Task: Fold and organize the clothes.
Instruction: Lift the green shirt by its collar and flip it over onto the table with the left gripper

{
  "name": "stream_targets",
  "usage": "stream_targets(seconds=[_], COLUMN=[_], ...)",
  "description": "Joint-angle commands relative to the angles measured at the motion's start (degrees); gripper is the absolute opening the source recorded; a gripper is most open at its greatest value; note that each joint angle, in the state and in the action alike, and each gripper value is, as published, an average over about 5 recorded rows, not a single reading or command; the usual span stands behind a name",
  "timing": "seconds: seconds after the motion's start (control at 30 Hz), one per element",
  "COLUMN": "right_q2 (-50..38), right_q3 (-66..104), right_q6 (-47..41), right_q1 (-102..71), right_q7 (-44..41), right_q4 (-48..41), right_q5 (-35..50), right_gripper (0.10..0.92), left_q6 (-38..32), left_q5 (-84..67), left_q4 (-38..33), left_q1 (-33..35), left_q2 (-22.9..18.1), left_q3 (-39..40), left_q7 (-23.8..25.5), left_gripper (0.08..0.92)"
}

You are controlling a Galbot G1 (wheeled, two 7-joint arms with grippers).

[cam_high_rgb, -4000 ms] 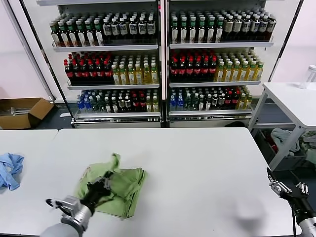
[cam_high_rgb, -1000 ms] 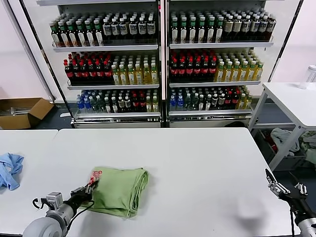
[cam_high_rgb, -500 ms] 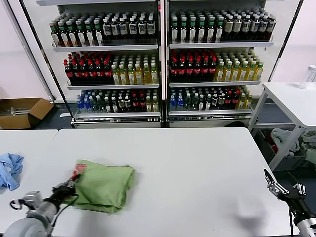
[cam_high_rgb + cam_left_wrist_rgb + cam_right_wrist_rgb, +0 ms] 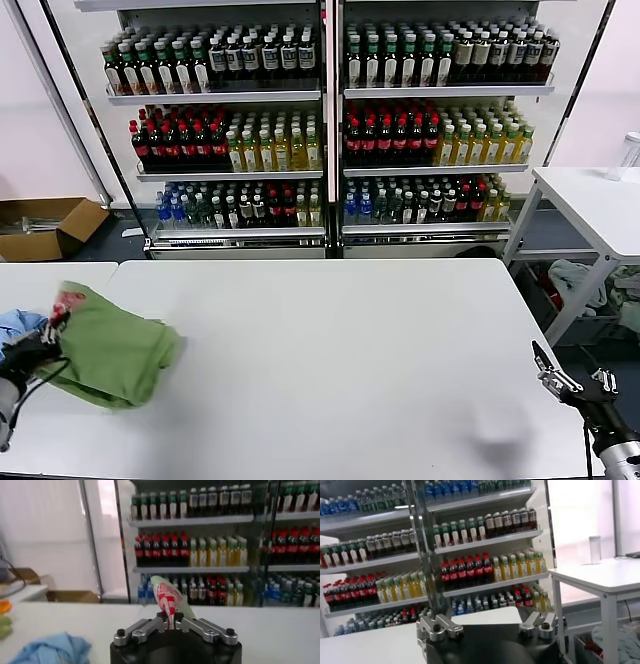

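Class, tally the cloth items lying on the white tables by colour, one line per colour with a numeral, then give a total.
Light blue crumpled cloth: 1
Total: 1

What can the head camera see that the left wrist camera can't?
Only the head view shows the whole folded green shirt held over the white table, and the right gripper open near the table's front right corner. Both views show the left gripper shut on the shirt's red-and-white printed edge. Both show the blue cloth and drink shelves.
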Motion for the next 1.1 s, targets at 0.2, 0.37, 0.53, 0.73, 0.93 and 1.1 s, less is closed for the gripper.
stream_targets(seconds=[0.2, 0.37, 0.53, 0.73, 0.93, 1.1], right_q2=[0.5, 0.5, 0.8, 1.6, 1.1, 0.1], right_q3=[0.2, 1.5, 1.7, 0.9, -0.9, -2.7], right_q6=[-0.3, -0.2, -0.4, -0.5, -0.7, -1.3], right_q1=[-0.3, -1.3, -1.7, -2.1, -2.4, -1.2], right_q7=[0.2, 0.2, 0.2, 0.2, 0.1, 0.3], right_q4=[1.8, 2.4, 3.2, 4.0, 4.6, 4.9], right_q5=[0.0, 0.1, 0.0, -0.9, -2.5, -3.9], right_gripper=[0.823, 0.823, 0.823, 0.823, 0.823, 0.823], left_q6=[5.5, 6.3, 6.1, 5.1, 1.6, -2.5], left_q5=[3.8, 4.3, -12.5, -22.8, -25.2, -26.7], left_q4=[-14.7, -14.0, -14.8, -13.2, -11.6, -11.5], left_q1=[-5.2, -6.5, -12.0, -18.6, -19.5, -17.9], left_q2=[-5.7, -11.6, -13.9, -14.0, -13.2, -13.4], left_q3=[26.2, 42.8, 51.1, 52.1, 49.5, 46.8], left_q7=[-8.1, -13.8, -21.9, -24.6, -21.0, -17.2], left_gripper=[0.116, 0.116, 0.116, 0.116, 0.118, 0.208])
